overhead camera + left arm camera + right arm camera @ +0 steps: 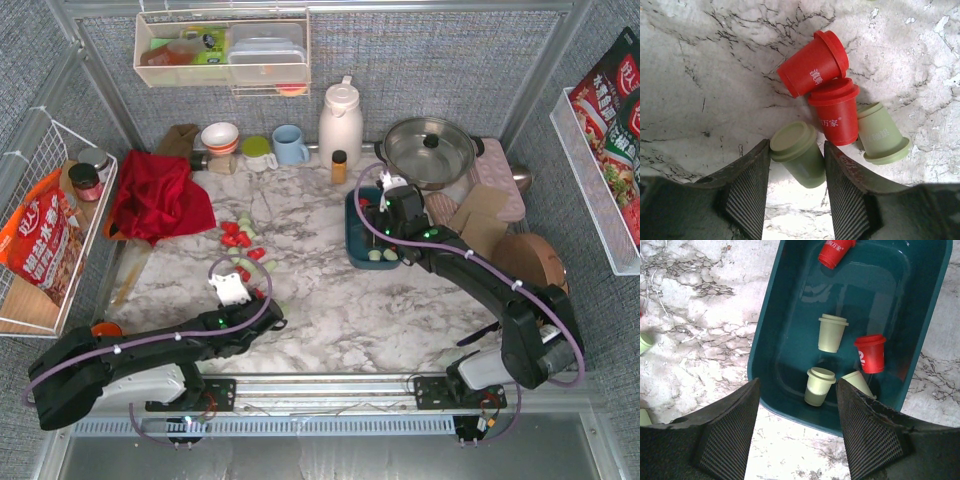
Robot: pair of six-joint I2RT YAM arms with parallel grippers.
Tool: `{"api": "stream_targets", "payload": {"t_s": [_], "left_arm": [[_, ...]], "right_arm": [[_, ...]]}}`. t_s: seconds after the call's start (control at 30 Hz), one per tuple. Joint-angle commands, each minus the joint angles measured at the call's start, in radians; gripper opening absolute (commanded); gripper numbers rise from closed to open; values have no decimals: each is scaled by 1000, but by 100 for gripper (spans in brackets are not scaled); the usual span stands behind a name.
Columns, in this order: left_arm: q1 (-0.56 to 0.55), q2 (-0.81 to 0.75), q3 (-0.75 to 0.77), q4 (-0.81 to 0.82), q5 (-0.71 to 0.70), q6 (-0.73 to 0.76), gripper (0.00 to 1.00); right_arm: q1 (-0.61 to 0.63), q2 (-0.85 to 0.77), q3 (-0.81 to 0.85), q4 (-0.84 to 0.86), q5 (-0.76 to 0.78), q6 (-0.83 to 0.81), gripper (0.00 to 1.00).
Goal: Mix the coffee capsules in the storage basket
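Red and pale green coffee capsules [245,245] lie scattered on the marble left of centre. My left gripper [796,145] is part open around a tilted green capsule [800,155], its fingers on both sides. Just beyond it lie two red capsules [812,65] [835,112] and a pale green one [882,135]. The dark teal storage basket [760,355] holds several capsules, among them a red one [871,352] and a pale one [818,386]. My right gripper [798,385] hangs open over the basket's near corner with nothing between its fingers. From above, the basket [352,235] sits right of centre.
A steel pot [430,150], a white thermos [340,122], a small amber bottle [339,165] and a blue mug [290,145] line the back. A red cloth [155,195] lies at the left beside a white wire basket [50,230]. Cardboard pieces [480,215] lie right of the storage basket.
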Motion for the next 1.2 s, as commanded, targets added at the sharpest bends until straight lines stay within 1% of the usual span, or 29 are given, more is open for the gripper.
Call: {"api": "stream_targets", "payload": {"t_s": [0.0,0.07,0.17,0.23,0.27,0.3,0.4,0.53,0.63,0.73,0.83,0.87,1.0,1.07,1.17], "left_arm": [[0,7,-4,-10,6,13,52],[0,3,-1,-15,5,38,51],[0,-16,-1,3,18,118,51],[0,-36,-3,31,45,203,53],[0,-46,-5,34,46,226,54],[0,-56,-5,27,42,229,57],[0,-86,2,-29,25,192,62],[0,-99,15,-100,30,123,60],[0,-83,31,-132,40,39,60],[-1,-52,33,-83,66,-36,60],[-2,0,36,-6,88,-72,54],[-1,21,41,1,86,-85,53],[-1,111,81,-67,52,-157,52],[0,143,98,-89,44,-152,52],[-1,162,99,-67,45,-116,50]], "right_arm": [[-1,6,9,10,-8,2,67],[-1,8,8,11,-9,1,67],[-2,10,9,10,-9,1,67],[-1,10,10,10,-10,1,67],[-1,10,10,10,-10,1,67],[-1,10,11,9,-10,0,67],[-1,10,12,7,-10,0,67],[-1,14,14,7,-11,0,67],[-1,18,15,7,-13,0,67],[-1,22,17,7,-15,2,67],[-2,23,18,4,-19,0,67],[-1,23,18,3,-18,0,67],[-2,19,18,0,-19,-1,67],[-2,19,18,2,-20,0,67],[-2,24,18,5,-27,2,67]]}}
